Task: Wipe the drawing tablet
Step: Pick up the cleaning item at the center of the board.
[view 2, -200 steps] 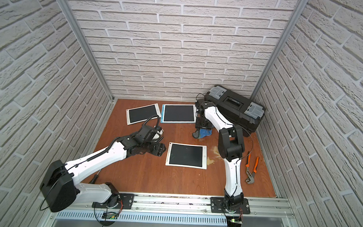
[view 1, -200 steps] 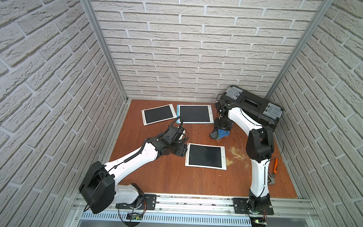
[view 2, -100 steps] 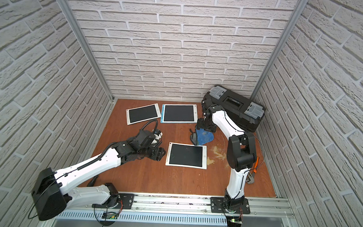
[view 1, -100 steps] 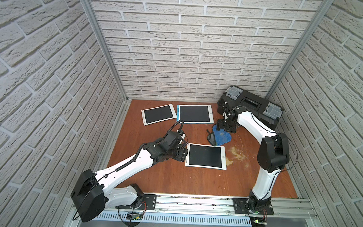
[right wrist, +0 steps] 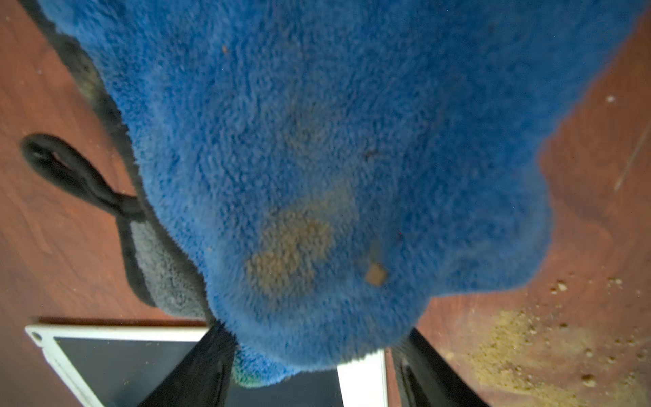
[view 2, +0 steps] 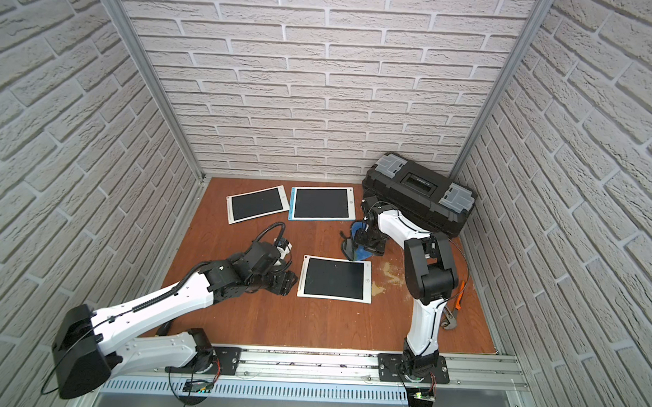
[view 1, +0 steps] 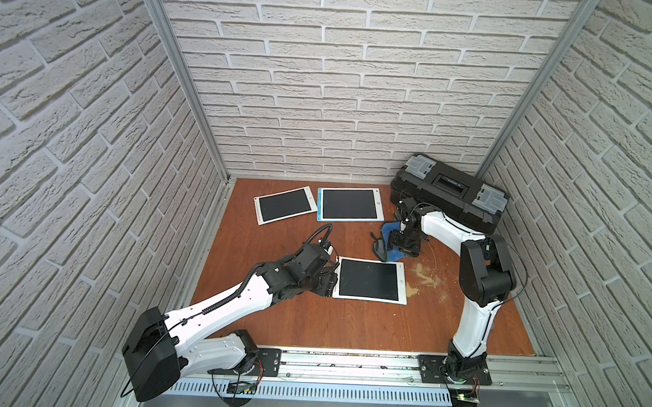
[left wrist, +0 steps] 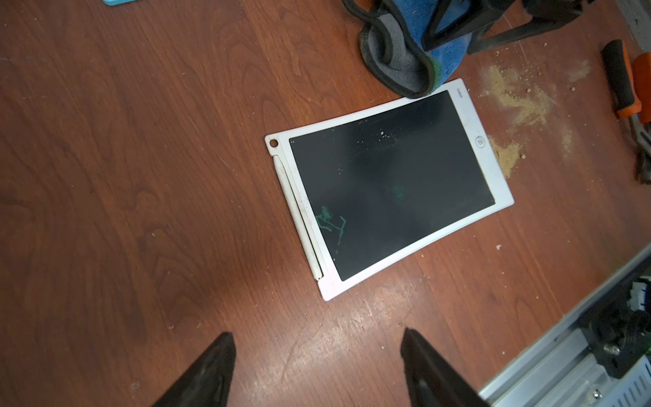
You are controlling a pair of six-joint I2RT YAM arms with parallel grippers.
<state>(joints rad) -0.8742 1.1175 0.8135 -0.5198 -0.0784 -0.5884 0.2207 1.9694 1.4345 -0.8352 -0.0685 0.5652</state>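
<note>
**The right gripper (view 1: 403,247) sits over a fluffy blue cleaning mitt (right wrist: 317,141) at the rim of a white-framed, dark-screened drawing tablet (view 1: 368,280).**

The mitt's pile leaves the right fingertips in view. The black fingers stand apart around its bulk, and whether they pinch it cannot be told. The mitt's hem touches the tablet's far long edge near its right corner, so the screen, marked with a green scribble (left wrist: 331,222), lies toward the robot's base and to the left. The tablet's long axis runs across the brown wooden table (view 1: 313,323), from arm to arm. The left gripper (view 1: 328,282), jaws wide and empty, hovers just beside the left short edge. The wiping stroke likely falls to the right arm, sweeping leftward.
</note>
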